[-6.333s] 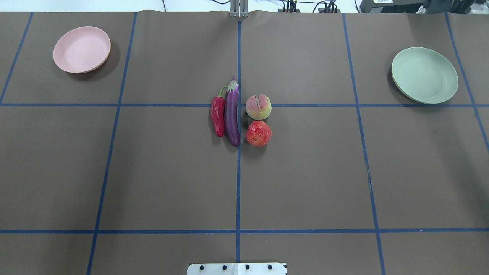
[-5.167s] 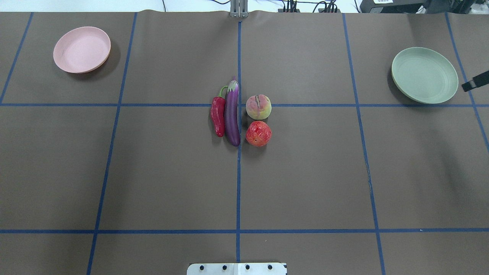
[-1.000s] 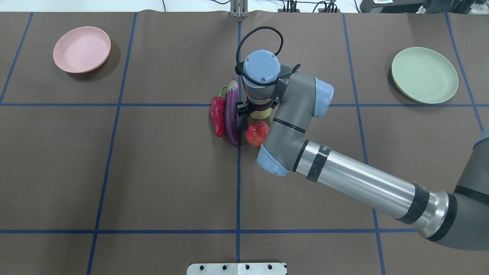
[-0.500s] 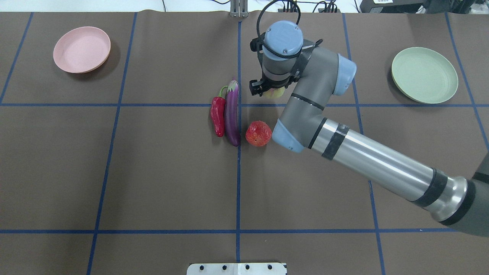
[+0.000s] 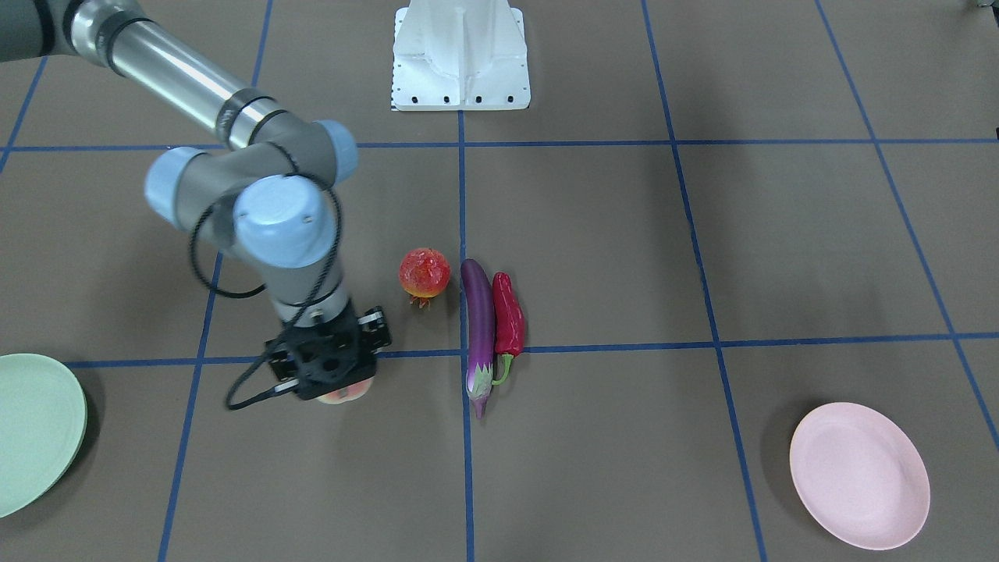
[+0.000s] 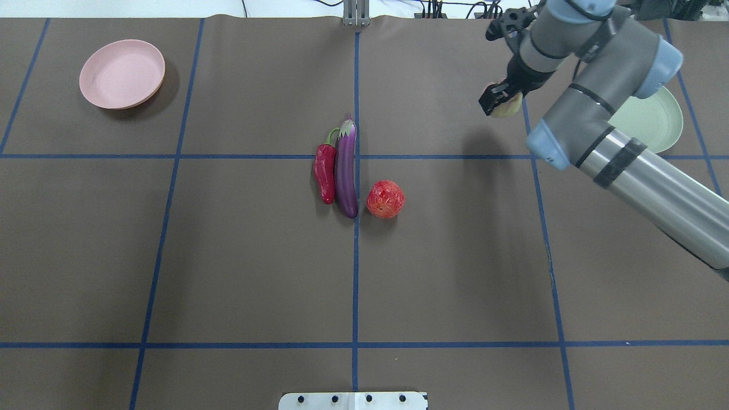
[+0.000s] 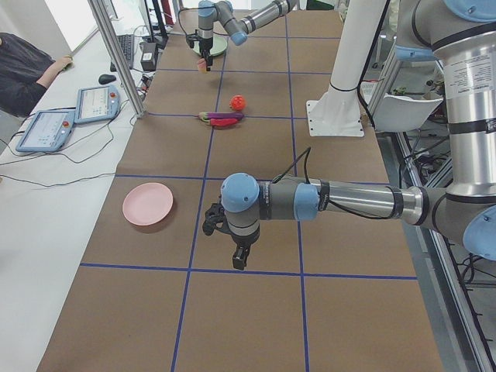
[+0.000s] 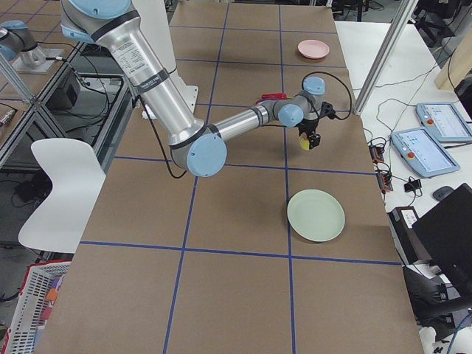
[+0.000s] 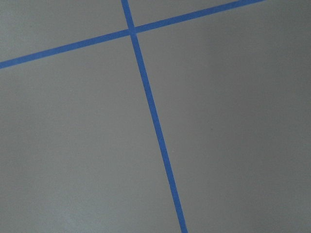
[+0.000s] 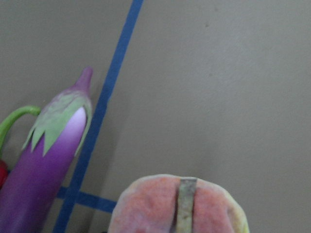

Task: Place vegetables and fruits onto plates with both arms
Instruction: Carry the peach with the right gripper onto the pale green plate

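My right gripper [image 6: 500, 101] is shut on the pale yellow-pink halved fruit [image 6: 511, 106] and holds it above the table, just left of the mint green plate [image 6: 674, 134], which my arm partly hides. The fruit fills the bottom of the right wrist view [image 10: 180, 206]. The purple eggplant [image 6: 345, 171], the red chili pepper [image 6: 325, 172] and the bumpy red-orange fruit [image 6: 385, 199] lie at the table's centre. The pink plate [image 6: 122, 74] is empty at the far left. My left gripper [image 7: 239, 260] shows only in the exterior left view, near the pink plate [image 7: 147, 203]; I cannot tell its state.
A white base block [image 6: 353, 400] sits at the table's near edge. Blue tape lines divide the brown table cover. Tablets [image 7: 46, 128] and a seated person [image 7: 23, 77] are beside the table on the operators' side.
My right arm came in from the right, took hold of the pale yellow-pink fruit at the centre, lifted it and carried it right toward the mint green plate.
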`<state>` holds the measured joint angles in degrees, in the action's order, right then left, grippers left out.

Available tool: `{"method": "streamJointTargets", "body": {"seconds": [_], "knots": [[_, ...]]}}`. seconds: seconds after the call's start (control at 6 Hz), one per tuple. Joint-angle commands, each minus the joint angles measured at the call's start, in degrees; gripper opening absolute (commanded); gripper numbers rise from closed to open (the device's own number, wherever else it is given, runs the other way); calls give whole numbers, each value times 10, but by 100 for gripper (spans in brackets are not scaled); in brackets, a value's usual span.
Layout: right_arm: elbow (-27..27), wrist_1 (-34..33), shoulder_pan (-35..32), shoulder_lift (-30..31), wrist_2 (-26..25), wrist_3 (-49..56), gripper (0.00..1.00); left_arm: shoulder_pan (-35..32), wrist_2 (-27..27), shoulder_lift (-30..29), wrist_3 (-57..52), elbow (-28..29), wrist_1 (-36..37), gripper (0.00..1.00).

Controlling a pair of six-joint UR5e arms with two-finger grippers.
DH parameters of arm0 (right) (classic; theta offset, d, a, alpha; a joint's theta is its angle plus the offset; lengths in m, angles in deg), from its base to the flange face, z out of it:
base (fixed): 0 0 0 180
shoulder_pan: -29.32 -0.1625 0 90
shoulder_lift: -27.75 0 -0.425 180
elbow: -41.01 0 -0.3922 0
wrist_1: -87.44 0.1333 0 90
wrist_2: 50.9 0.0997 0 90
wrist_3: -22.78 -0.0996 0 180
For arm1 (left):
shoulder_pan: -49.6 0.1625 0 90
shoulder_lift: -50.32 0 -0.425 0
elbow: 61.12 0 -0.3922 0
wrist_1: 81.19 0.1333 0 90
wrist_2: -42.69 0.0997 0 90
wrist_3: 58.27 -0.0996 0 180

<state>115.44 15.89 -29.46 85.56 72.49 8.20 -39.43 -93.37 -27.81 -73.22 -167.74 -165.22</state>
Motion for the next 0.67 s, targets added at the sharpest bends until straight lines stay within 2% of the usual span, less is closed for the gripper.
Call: {"method": "streamJointTargets", "body": {"seconds": [0.0, 0.17, 0.33, 0.5], "knots": [[-56, 20, -111, 75, 75, 212, 0, 0, 0, 0, -1, 0, 0, 100], [-82, 21, -140, 84, 95, 245, 0, 0, 0, 0, -2, 0, 0, 100], [-84, 22, -140, 91, 94, 242, 60, 0, 0, 0, -2, 0, 0, 100], [-83, 28, -141, 96, 93, 237, 99, 0, 0, 0, -3, 0, 0, 100]]}}
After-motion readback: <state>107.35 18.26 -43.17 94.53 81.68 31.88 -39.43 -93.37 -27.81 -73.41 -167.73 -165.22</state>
